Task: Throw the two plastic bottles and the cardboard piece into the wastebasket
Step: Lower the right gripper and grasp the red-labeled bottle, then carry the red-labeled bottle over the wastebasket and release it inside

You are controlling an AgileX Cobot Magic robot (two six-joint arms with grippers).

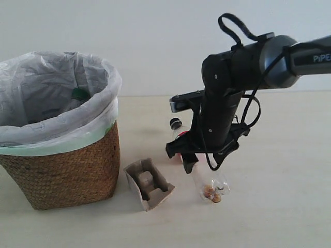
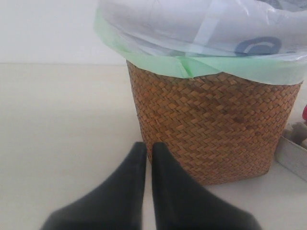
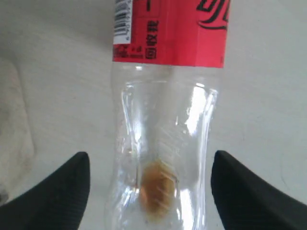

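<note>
The wastebasket (image 1: 67,165) stands at the left, brown wicker with a white bag. A green cap (image 1: 79,94) shows inside it; the rest of that bottle is hard to make out. The black-capped bottle (image 1: 207,183) with the red label lies on the table, cap pointing away. My right gripper (image 1: 204,164) hangs open just over its clear lower half, one finger on each side and apart from it (image 3: 149,155). The cardboard piece (image 1: 149,183) lies between basket and bottle. My left gripper (image 2: 145,153) is shut and empty, beside the basket's wall (image 2: 211,129).
The beige table runs out to the right and front of the bottle. In the left wrist view the cardboard piece (image 2: 295,151) peeks in past the basket. A pale wall lies behind.
</note>
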